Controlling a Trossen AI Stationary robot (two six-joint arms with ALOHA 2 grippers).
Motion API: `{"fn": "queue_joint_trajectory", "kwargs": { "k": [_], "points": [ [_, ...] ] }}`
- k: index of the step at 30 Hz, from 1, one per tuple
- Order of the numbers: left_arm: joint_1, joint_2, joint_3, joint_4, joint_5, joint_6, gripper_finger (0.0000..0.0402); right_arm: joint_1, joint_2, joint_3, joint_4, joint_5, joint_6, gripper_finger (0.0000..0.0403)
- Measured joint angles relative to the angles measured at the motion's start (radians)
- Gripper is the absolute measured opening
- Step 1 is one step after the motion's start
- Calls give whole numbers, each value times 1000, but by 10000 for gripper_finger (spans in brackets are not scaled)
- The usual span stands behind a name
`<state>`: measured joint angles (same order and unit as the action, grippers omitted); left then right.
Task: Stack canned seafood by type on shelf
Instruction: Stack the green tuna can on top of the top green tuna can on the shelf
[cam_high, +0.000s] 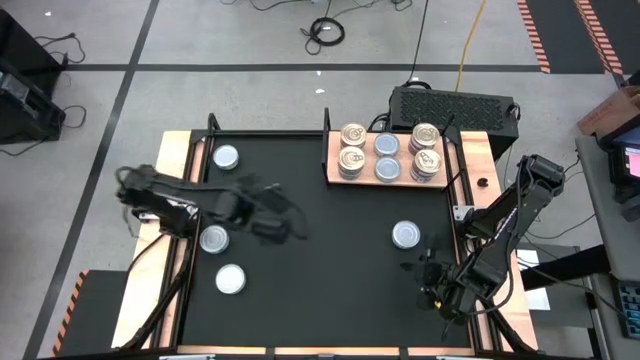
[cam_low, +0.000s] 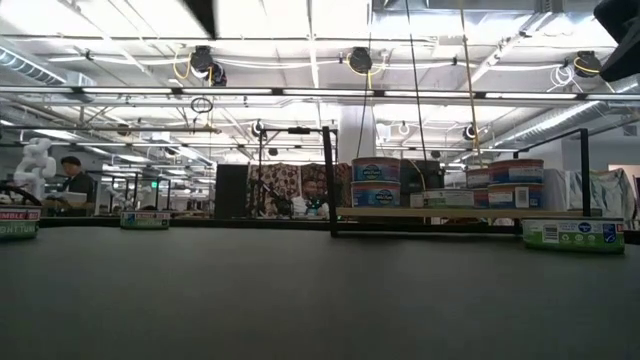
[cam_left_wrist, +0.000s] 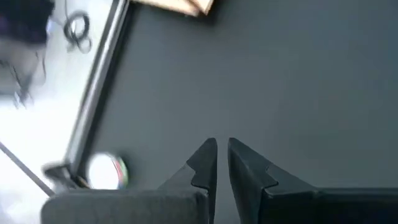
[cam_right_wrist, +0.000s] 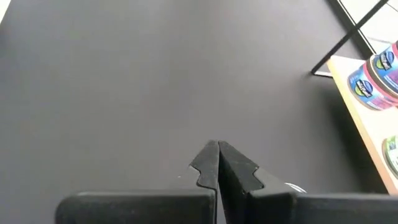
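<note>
The wooden shelf (cam_high: 390, 182) lies at the table's far right and bears canned seafood in three columns. Cream-gold lids (cam_high: 352, 160) stand on its left and right (cam_high: 427, 160), silvery-blue lids (cam_high: 386, 168) between them. Loose silvery tins rest flat on the black table at the far left (cam_high: 226, 157), near left (cam_high: 214, 239) (cam_high: 231, 279) and right (cam_high: 406, 235). My left gripper (cam_high: 275, 215) (cam_left_wrist: 222, 155) hangs blurred above the table's left half, its fingertips a narrow gap apart with nothing between. My right gripper (cam_high: 420, 270) (cam_right_wrist: 217, 152) waits shut and empty near the right front.
A black metal frame rail (cam_high: 270, 131) runs along the table's far side, with posts by the shelf (cam_low: 330, 180). Wooden strips (cam_high: 172, 170) border the left and right edges. The middle of the black table (cam_high: 330, 250) is bare. People sit in the room behind (cam_low: 70, 185).
</note>
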<state>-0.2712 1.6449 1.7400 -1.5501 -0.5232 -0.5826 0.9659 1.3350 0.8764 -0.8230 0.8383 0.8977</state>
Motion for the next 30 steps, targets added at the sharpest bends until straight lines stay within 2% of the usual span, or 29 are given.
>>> {"fn": "queue_joint_trajectory", "kwargs": {
  "k": [3,7,10,12,16,21,30],
  "points": [
    [-54,-109,-185,3,15,-211,43,0,0,0,21,0,-21,0],
    [-127,-208,-425,59,121,-507,43,0,0,0,46,0,-46,0],
    [-164,-227,-563,111,193,-785,43,0,0,0,56,0,-54,0],
    [-176,-222,-625,130,252,-912,43,0,0,0,57,0,-54,0],
    [-176,-195,-706,179,370,-957,43,-3,0,0,57,0,-54,0],
    [-183,-162,-763,276,385,-915,52,-18,0,0,65,0,-54,0],
    [-181,-122,-814,264,391,-905,139,-31,0,0,71,-1,-58,0]
  ]
}}
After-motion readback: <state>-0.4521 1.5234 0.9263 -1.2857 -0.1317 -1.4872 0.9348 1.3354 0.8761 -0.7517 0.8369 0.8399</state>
